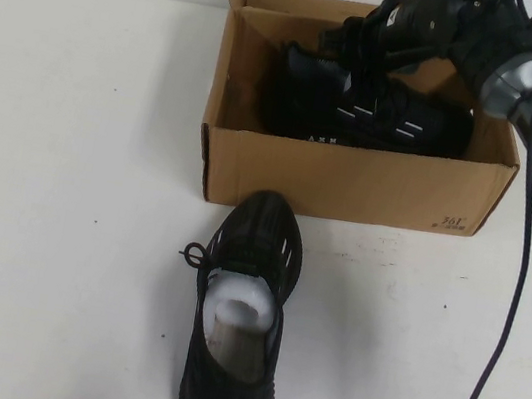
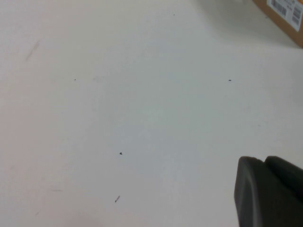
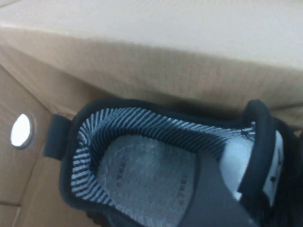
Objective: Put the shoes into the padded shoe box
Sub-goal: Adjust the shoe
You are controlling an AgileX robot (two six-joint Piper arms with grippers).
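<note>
The brown cardboard shoe box [image 1: 350, 182] stands at the back of the table, flaps upright. One black sneaker [image 1: 399, 125] with white dash marks lies on its side inside it. My right gripper [image 1: 368, 35] reaches into the box from the right and is shut on this shoe's collar [image 3: 260, 142], with one finger [image 3: 213, 194] inside the shoe opening. The other black sneaker [image 1: 239, 317], with white paper stuffing, lies on the table in front of the box, toe towards it. My left gripper [image 2: 262, 163] hovers over bare table, fingers together and empty; it does not show in the high view.
The white table [image 1: 67, 178] stretches wide to the left of the box and shoe. A dark cable [image 1: 508, 299] hangs from the right arm at the right edge. A corner of the box [image 2: 284, 19] with a label shows in the left wrist view.
</note>
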